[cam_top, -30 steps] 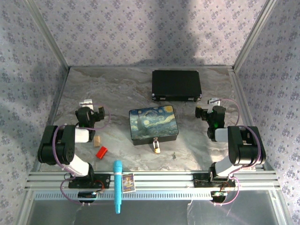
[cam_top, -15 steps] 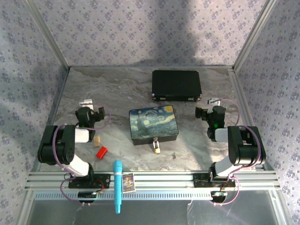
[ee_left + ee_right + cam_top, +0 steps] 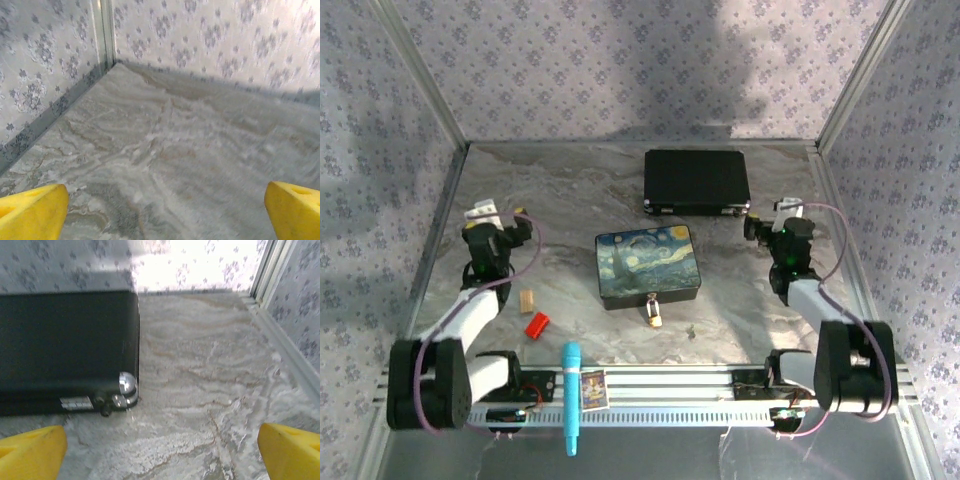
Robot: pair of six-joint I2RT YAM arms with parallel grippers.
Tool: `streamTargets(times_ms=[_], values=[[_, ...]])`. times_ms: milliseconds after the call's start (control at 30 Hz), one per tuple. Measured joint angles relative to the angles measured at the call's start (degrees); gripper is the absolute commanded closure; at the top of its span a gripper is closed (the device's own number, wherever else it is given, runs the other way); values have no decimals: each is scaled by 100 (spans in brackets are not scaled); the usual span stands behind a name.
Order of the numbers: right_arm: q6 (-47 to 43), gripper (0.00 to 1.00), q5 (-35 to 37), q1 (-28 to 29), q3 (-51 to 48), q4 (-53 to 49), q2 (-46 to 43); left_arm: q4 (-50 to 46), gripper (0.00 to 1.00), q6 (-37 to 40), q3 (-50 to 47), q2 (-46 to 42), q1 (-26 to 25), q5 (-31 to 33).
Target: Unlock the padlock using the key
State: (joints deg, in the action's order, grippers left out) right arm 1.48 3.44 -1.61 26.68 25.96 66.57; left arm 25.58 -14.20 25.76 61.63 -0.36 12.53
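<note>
The padlock [image 3: 653,312] hangs on the front of the painted box [image 3: 647,262], in the middle of the table [image 3: 760,300]. Its thin silver loop is up at the box's clasp. Its gold body points toward the arms' bases. So its long way runs from far to near, not side to side.

The left claw [image 3: 500,215] is out by the left wall, well apart from the padlock. Its yellow fingers [image 3: 32,212] are wide apart, with just bare table between them.

The right claw [image 3: 769,217] is on the right side, near a corner of the black case [image 3: 696,182]. Its fingers [image 3: 30,447] are wide too and hold nothing.

From each claw, the padlock lies inward and closer to the bases. The right claw looks a bit nearer to it. Both claws face the back wall, away from the padlock, so I think either arm must turn in to reach it.

I cannot find the key for sure. A tiny dark speck [image 3: 692,333] lies just right of the padlock, but it is too small to tell.
</note>
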Motion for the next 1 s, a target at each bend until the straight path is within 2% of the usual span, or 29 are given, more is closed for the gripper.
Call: streamTargets(times_ms=[67,167,300,467,567,633,833,1000], values=[[415,1,55,-4,212,-584,-428,-483,0,-612,225,-396,0,-127],[1014,1,101,-63,645,-1556,-844,-988,0,-1453,367,-844,-2,-699],[1469,1,-345,-103,1119,-2704,-986,-1779,0,-2273,463,-984,-195,-1397],[1779,7,-1198,205,1263,-4092,-997,-3029,0,-2796,791,-938,-1513,-1641],[1906,10,-1451,796,1261,-4900,-997,-3438,0,-3123,946,-813,-2594,-1659],[2020,11,-1480,1292,1228,-5226,-1016,-3637,0,-3305,960,-723,-3058,-1657],[2835,21,-1154,2977,562,-5766,-1558,-3912,4,-3781,984,-662,-4107,-1543],[3709,38,-765,4133,-28,-5873,-1860,-3895,7,-4105,1080,-522,-4887,-1375]])
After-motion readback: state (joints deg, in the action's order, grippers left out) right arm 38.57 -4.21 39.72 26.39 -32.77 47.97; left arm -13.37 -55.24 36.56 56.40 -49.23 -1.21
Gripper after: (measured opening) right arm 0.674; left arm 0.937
